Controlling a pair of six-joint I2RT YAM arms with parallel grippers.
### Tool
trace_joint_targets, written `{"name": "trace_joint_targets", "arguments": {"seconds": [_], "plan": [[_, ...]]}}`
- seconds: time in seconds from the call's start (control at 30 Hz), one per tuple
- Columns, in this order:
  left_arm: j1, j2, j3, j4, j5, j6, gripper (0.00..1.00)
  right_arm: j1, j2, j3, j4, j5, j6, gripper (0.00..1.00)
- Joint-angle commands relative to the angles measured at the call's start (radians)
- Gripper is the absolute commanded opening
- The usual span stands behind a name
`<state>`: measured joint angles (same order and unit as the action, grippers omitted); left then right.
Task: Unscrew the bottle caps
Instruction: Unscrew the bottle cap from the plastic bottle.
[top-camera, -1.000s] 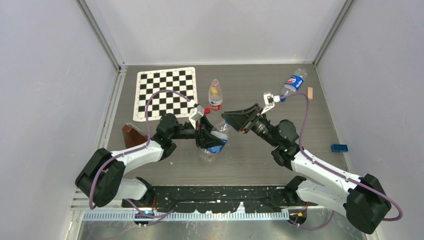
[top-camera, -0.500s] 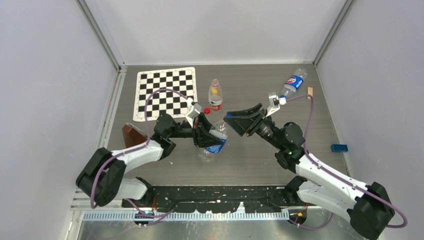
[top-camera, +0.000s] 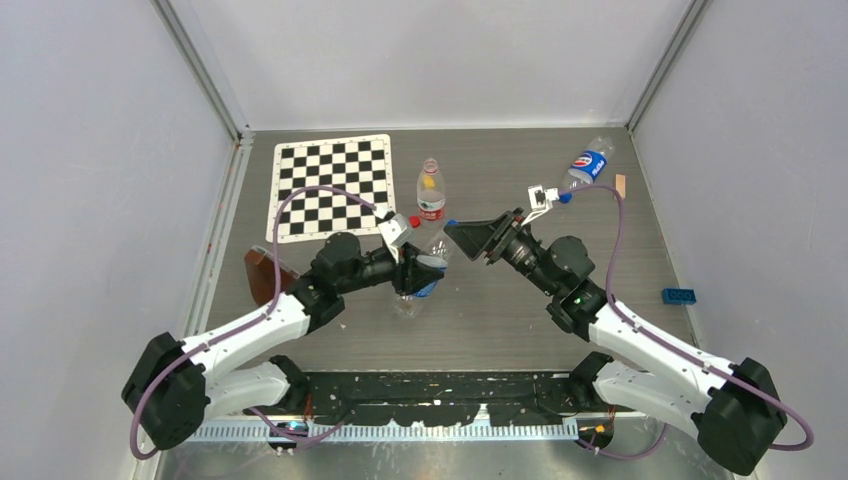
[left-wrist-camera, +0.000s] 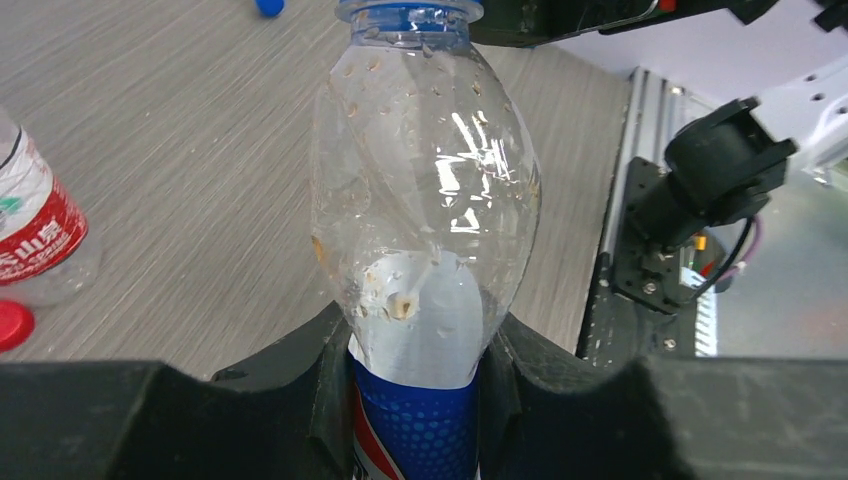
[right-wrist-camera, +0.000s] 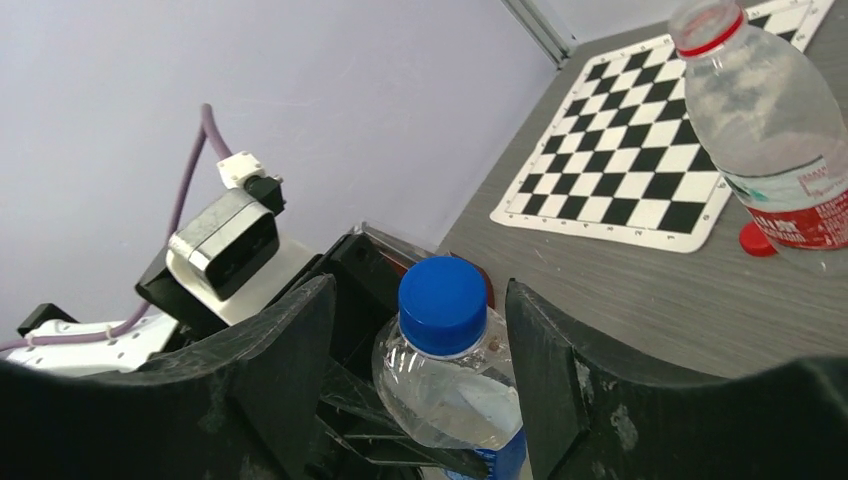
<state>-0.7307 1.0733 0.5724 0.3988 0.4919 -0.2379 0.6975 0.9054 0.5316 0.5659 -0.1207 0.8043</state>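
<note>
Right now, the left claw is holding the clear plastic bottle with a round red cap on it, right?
No. The left claw does hold the clear plastic bottle, but its round cap is blue, not red. The right wrist view shows it.

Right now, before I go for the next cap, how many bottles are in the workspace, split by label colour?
Blue-label bottles: 2, the held bottle and the lying bottle at the far right
Red-label bottle: 1, standing upright
Total: 3
</note>
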Motion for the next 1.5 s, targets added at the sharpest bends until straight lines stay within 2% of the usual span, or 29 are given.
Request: {"name": "trace_joint_targets", "arguments": {"seconds": [0.0,0.13,0.27,0.57,0.63,0.73,0.8,0.87,1.0,1.13,1.27,1.33,1.47], "plan": [[-0.038,0.015,0.056,-0.060,-0.132,0.073,0.00,0.010,0.025,0.043,0.025,0.047,0.018,0.68],[-0.054,0.024,0.061,-0.061,-0.174,0.079,0.00,0.015,0.040,0.042,0.024,0.077,0.026,0.62],[-0.063,0.025,0.063,-0.060,-0.196,0.083,0.00,0.018,0.057,0.044,0.032,0.088,0.036,0.51],[-0.074,0.025,0.061,-0.057,-0.239,0.088,0.00,0.023,0.104,0.048,0.060,0.096,0.062,0.50],[-0.080,0.022,0.059,-0.055,-0.256,0.089,0.00,0.023,0.111,0.046,0.068,0.095,0.061,0.40],[-0.083,0.025,0.056,-0.057,-0.272,0.091,0.00,0.023,0.117,0.047,0.068,0.095,0.055,0.06],[-0.084,0.029,0.054,-0.058,-0.292,0.088,0.00,0.023,0.122,0.050,0.077,0.076,0.060,0.01],[-0.084,0.036,0.052,-0.051,-0.303,0.081,0.00,0.023,0.124,0.041,0.109,0.068,0.070,0.01],[-0.079,0.043,0.014,0.056,-0.166,0.066,0.00,0.023,0.110,0.018,0.190,0.022,0.090,0.01],[0.002,0.070,0.012,0.132,0.053,-0.021,0.00,0.021,0.092,0.013,0.262,-0.065,0.100,0.00],[0.077,0.095,-0.041,0.405,0.222,-0.201,0.00,0.018,0.095,0.011,0.343,-0.157,0.112,0.00],[0.103,0.114,-0.050,0.492,0.300,-0.265,0.00,0.015,0.106,0.005,0.401,-0.210,0.122,0.00],[0.119,0.151,-0.067,0.680,0.370,-0.376,0.00,0.015,0.133,0.002,0.580,-0.345,0.151,0.00]]}}
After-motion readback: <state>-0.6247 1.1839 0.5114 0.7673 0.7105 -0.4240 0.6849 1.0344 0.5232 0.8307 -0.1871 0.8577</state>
